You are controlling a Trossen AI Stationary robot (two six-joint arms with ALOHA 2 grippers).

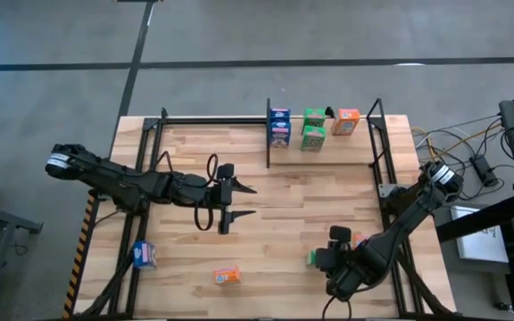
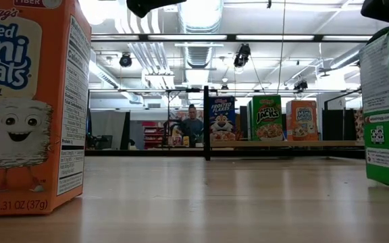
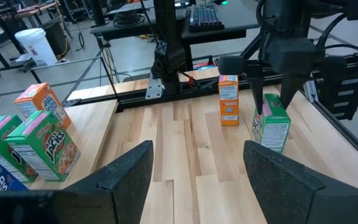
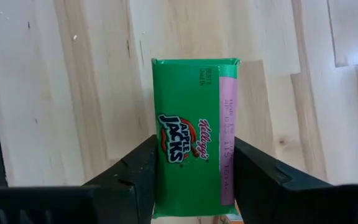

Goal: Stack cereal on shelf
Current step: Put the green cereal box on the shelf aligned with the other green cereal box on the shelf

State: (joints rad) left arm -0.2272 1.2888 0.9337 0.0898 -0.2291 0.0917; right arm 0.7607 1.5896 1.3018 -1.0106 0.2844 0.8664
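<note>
Right gripper (image 4: 194, 171) hugging a green Apple Jacks box (image 4: 194, 134) near the bench's front right corner

Glossy little cardboard box stands on the pale, streaky butcher-block bench (image 1: 284, 205), a dark finger flush on each side; an orange box (image 3: 228, 99) stands just beside it. Left gripper (image 1: 239, 202) hangs mid-bench, jaws wide apart and empty. Five more boxes sit at the back right on the thin black-framed shelf (image 1: 328, 153); two others, blue (image 1: 144, 256) and orange (image 1: 227, 276), are near the front left.

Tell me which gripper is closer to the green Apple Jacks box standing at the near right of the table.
Right. The right gripper has a finger on each side of the green Apple Jacks box. The left gripper hangs open over the table's middle, well away from it.
</note>
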